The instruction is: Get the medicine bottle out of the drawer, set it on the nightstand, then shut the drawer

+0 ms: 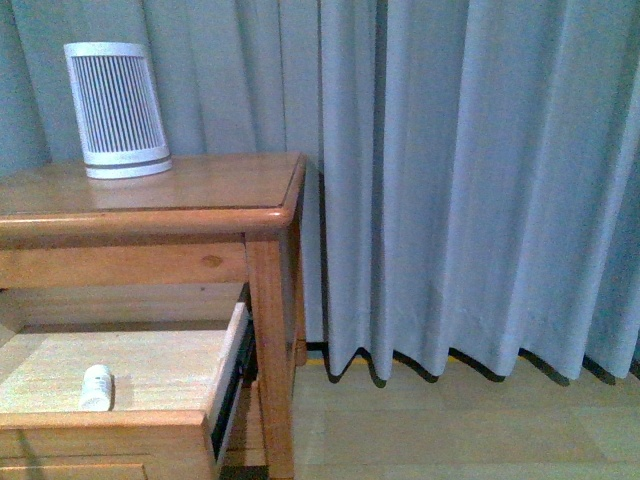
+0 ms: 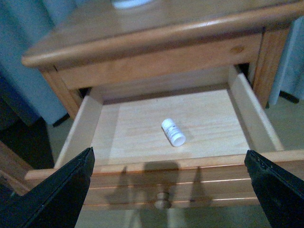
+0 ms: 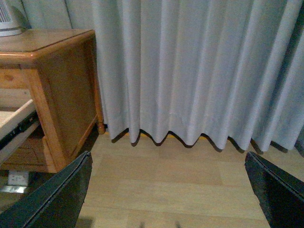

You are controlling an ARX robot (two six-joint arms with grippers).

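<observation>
The nightstand (image 1: 190, 190) stands at the left with its top drawer (image 1: 150, 425) pulled open. The small white medicine bottle (image 1: 97, 387) lies on its side on the drawer's pale floor, near the front; it also shows in the left wrist view (image 2: 173, 132). My left gripper (image 2: 168, 190) is open and empty, in front of and above the drawer front (image 2: 190, 183) with its round knob (image 2: 163, 200). My right gripper (image 3: 166, 190) is open and empty over the wooden floor, to the right of the nightstand (image 3: 57, 95). Neither gripper shows in the front view.
A large white ribbed appliance (image 1: 117, 108) stands on the nightstand top at the back left. A grey curtain (image 1: 470, 180) hangs behind and to the right, reaching the pale wooden floor (image 1: 450, 430). A small white object lies low in front of the nightstand.
</observation>
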